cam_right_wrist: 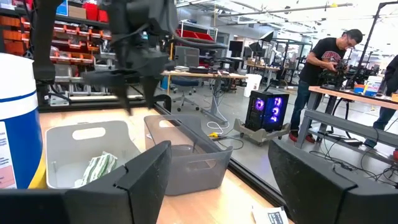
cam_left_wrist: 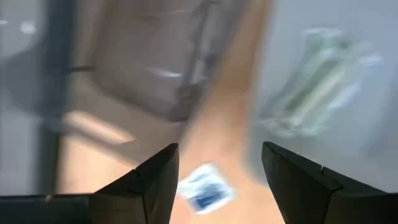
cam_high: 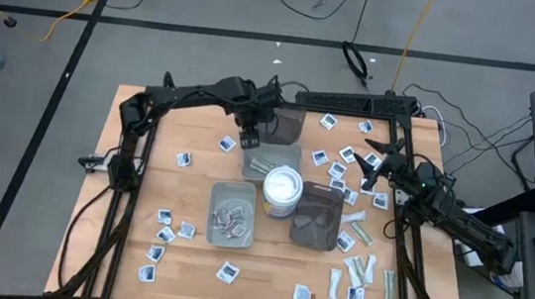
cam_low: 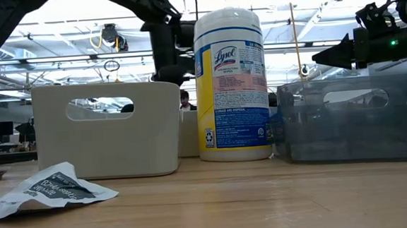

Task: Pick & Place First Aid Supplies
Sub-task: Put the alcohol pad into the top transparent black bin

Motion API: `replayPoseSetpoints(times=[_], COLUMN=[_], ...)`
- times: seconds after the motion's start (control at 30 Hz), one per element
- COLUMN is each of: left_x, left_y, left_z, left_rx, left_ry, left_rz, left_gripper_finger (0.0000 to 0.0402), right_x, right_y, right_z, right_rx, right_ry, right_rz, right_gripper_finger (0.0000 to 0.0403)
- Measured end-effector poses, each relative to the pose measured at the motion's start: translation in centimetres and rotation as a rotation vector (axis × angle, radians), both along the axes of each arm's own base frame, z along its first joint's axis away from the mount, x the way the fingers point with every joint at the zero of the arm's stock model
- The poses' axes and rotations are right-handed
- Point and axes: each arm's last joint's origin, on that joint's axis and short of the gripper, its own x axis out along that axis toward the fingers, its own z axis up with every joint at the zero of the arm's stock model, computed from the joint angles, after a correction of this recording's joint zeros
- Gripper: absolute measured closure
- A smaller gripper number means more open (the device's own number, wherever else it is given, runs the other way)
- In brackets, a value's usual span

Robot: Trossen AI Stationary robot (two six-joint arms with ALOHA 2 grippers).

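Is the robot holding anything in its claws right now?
No. The left gripper is open above a loose square packet, and the right gripper is open too, with nothing between its fingers.

I see a bench (cam_high: 193,196) of pale wood boards, smooth with a faint sheen in the low view. The grey trays (cam_low: 107,129) look like matt opaque plastic; the dark tray (cam_low: 350,119) is smoky translucent plastic, slightly glossy. The round tub (cam_low: 231,84) is white plastic with a glossy printed label. The first aid supplies (cam_low: 44,190) read as thin crinkled paper or foil packets. Both arms look matt black, and the right gripper (cam_right_wrist: 214,180) has dull dark plastic-looking fingers.
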Motion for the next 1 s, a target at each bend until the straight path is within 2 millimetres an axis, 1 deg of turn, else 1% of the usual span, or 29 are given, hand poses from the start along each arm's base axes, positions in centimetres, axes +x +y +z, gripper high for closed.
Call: replayPoseSetpoints(times=[0.1, 0.23, 0.33, 0.43, 0.6, 0.7, 0.83, 1.0], left_x=[-1.0, -2.7, -3.9, -5.2, -7.4, -8.1, -7.9, -7.2], left_y=[2.0, 4.7, 6.4, 7.3, 7.7, 7.5, 6.8, 5.6], left_z=[0.1, 0.1, 0.1, 0.0, -0.1, -0.2, -0.2, -0.2], left_rx=[0.096, 0.188, 0.198, 0.171, 0.056, -0.034, -0.189, -0.27], left_ry=[0.044, 0.072, 0.073, 0.101, 0.196, 0.224, 0.202, 0.19], left_rz=[0.081, 0.292, 0.407, 0.491, 0.603, 0.647, 0.643, 0.64], left_gripper_finger=[0.0183, 0.02, 0.0214, 0.023, 0.0259, 0.0272, 0.0283, 0.0274], right_x=[0.0, 0.0, 0.0, 0.0, 0.0, 0.0, 0.0, 0.0], right_y=[0.0, 0.0, 0.0, 0.0, 0.0, 0.0, 0.0, 0.0], right_z=[0.0, 0.0, 0.0, 0.0, 0.0, 0.0, 0.0, 0.0], right_rx=[0.0, 0.0, 0.0, 0.0, 0.0, 0.0, 0.0, 0.0], right_ry=[0.0, 0.0, 0.0, 0.0, 0.0, 0.0, 0.0, 0.0], right_rz=[0.0, 0.0, 0.0, 0.0, 0.0, 0.0, 0.0, 0.0], right_gripper_finger=[0.014, 0.014, 0.014, 0.014, 0.014, 0.014, 0.014, 0.014])
